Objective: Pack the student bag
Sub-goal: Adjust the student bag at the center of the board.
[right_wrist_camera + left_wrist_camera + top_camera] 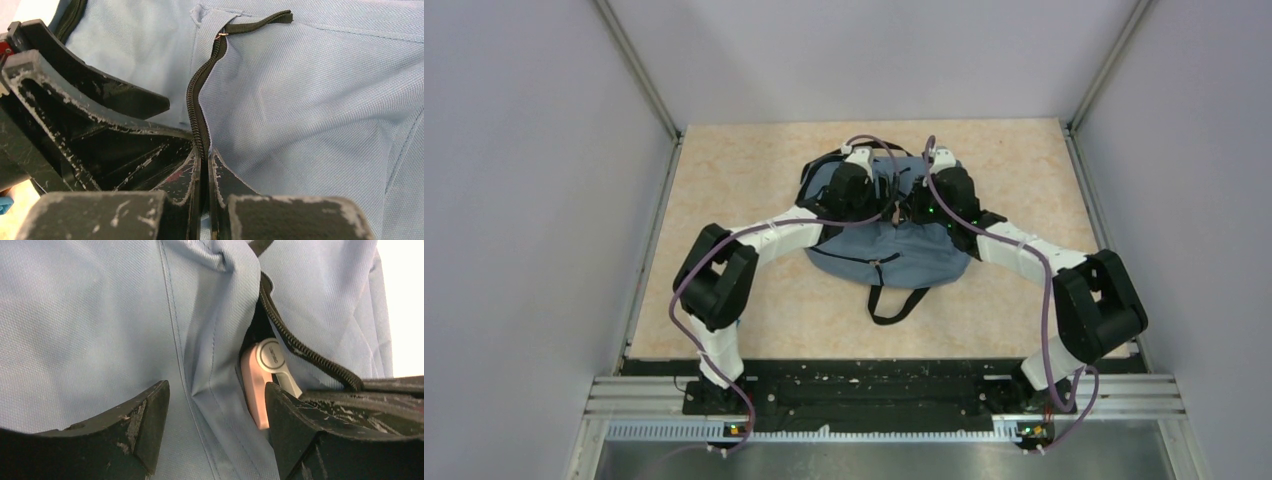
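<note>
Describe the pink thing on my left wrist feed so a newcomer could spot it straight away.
Start at the slate-blue student bag on the table, then find the gap in its fabric beside the black zipper, just ahead of the left gripper. The piece wedged there is smooth, pale pink plastic: the only hard, light-coloured thing among blue cloth and black teeth.

Left arm (pixel 769 235) and right arm (pixel 1024 250) both reach forward from their bases. Elbows are bent and pushed out to the sides, forearms angle in toward the centre, wrists are tipped down. Left gripper (pixel 876 205) and right gripper (pixel 921 207) sit just beside each other. Left fingers (pixel 150 415) are spread wide, nothing clamped between them. Right fingers (pixel 222 177) are pressed nearly together, pinching a black zipper (pixel 196 112) at the tips.
</note>
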{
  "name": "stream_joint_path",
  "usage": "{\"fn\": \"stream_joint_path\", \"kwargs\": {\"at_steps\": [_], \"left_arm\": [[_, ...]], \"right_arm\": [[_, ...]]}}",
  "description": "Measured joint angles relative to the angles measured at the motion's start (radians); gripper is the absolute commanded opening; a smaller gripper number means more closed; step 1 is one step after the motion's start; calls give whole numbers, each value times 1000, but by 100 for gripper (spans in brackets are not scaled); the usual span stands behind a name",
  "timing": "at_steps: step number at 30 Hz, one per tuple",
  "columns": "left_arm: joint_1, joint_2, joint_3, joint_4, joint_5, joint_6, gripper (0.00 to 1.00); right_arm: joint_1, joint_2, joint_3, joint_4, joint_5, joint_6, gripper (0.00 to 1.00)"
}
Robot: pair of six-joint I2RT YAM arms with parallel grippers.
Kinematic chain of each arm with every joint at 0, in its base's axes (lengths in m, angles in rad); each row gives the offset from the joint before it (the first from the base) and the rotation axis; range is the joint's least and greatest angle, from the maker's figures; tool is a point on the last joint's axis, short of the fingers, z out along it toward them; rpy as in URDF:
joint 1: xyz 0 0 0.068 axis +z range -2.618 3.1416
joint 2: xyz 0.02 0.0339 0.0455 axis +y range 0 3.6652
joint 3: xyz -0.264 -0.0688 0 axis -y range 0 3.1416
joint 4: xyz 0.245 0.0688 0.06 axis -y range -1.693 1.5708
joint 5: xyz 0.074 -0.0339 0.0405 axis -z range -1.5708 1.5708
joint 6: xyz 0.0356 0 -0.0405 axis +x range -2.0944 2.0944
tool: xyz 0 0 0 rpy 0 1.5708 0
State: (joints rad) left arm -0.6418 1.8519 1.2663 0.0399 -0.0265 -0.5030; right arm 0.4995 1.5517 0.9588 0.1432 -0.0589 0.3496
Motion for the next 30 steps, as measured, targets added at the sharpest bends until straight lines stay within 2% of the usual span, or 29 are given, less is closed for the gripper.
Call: {"fn": "stream_joint_path", "kwargs": {"at_steps": [12, 14, 19, 25, 27, 30], "left_arm": [[6, 95, 91, 55, -67, 3, 76], [6, 118, 111, 56, -76, 6, 68], [6, 153, 142, 50, -116, 48, 33], [6, 137, 137, 46, -109, 158, 13], [8, 109, 125, 38, -69, 198, 5], [27, 72, 123, 7, 27, 232, 0]], "right_arm": [[3, 0, -17, 21, 12, 3, 2], [3, 0, -17, 21, 13, 3, 2], [4, -5, -17, 20, 12, 3, 3], [6, -21, -23, 11, 24, 2, 3], [9, -21, -23, 5, 26, 1, 3], [16, -21, -23, -4, 29, 0, 3]]}}
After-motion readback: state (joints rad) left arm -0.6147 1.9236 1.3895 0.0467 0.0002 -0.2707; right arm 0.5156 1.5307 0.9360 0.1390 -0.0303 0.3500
